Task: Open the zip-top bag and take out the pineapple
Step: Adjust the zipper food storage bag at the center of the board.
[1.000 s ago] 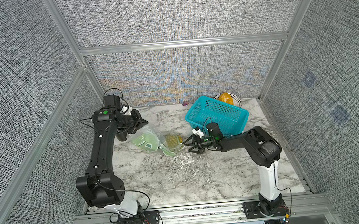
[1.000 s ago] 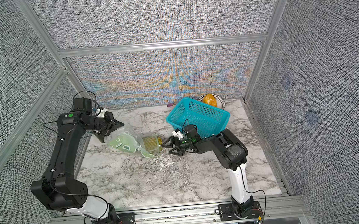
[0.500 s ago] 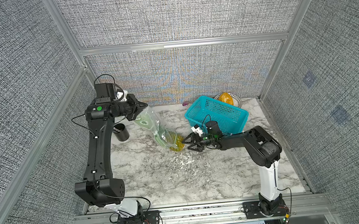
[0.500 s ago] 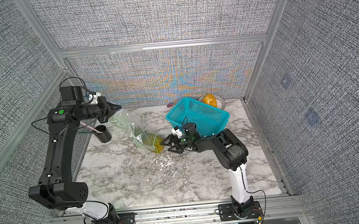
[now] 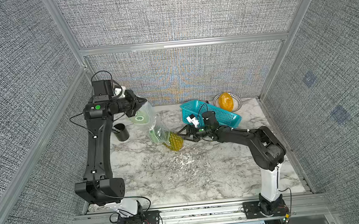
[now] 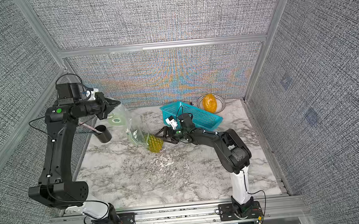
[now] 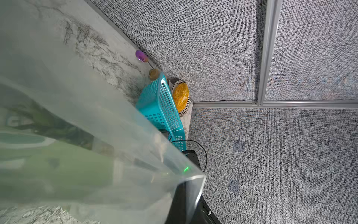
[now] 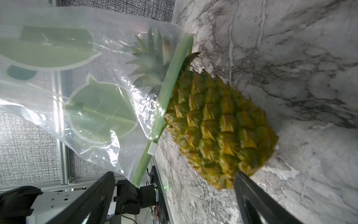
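On my left, my left hand (image 5: pixel 140 103) is raised off the surface (image 5: pixel 180 179) and clamped together on the closed end of the zip-top bag (image 5: pixel 152 125), so the bag hangs slanting down with its mouth lowest. The pale green zip strip (image 8: pixel 170 85) is parted, so I judge the opening step done. At the mouth lies the pineapple (image 5: pixel 175 141): its scaled body is outside the bag and rests on the surface, while the leaf crown (image 8: pixel 153 58) sits inside the plastic. So the fruit is only partly out. To its right, my right hand (image 5: pixel 180 136) is low, its jaws spread wide and empty, one fingertip (image 8: pixel 249 186) at the base of the pineapple. What I think is left: close on the body and draw the crown clear.
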### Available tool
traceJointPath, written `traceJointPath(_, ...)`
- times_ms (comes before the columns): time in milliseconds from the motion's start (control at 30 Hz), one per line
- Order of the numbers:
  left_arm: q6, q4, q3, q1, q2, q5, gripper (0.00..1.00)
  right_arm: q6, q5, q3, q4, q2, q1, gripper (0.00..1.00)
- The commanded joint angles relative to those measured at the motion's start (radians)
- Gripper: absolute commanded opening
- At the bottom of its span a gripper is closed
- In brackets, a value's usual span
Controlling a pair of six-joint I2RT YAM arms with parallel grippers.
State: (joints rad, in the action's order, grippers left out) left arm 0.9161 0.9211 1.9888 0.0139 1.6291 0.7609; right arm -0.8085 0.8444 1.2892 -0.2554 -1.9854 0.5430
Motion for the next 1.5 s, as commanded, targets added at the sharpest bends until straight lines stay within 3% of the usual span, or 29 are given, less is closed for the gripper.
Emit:
traceJointPath(0, -0.039, -0.003, 0.018, 0.007, 0.019, -0.020, 0.00, 0.190, -0.083, 0.080, 0.213, -0.013, 0.019, 0.98)
traceJointPath(167, -0.084, -0.002, -0.031, 0.022, 0.025, -0.059, 0.00, 0.394, -0.221, 0.257, 0.457, -0.084, 0.038, 0.98)
traceJointPath(300, -0.111, -0.013, -0.077, 0.031, 0.032, -0.058, 0.00, 0.458, -0.257, 0.341, 0.541, -0.137, 0.039, 0.98)
traceJointPath(633, -0.141, -0.027, -0.182, 0.041, 0.008, -0.061, 0.00, 0.387, -0.257, 0.177, 0.431, -0.080, 0.043, 0.98)
traceJointPath(933, -0.193, 0.054, -0.115, 0.091, 0.002, -0.134, 0.00, 0.454, -0.273, 0.116, 0.491, 0.008, 0.027, 0.98)
traceJointPath(1233, -0.205, 0.121, -0.121, 0.169, -0.030, -0.239, 0.00, 0.623, -0.441, 0.485, 0.743, -0.161, 0.130, 0.98)
traceJointPath(1467, -0.183, 0.101, -0.156, 0.225, -0.062, -0.250, 0.00, 0.687, -0.542, 0.680, 0.772, -0.293, 0.143, 0.98)
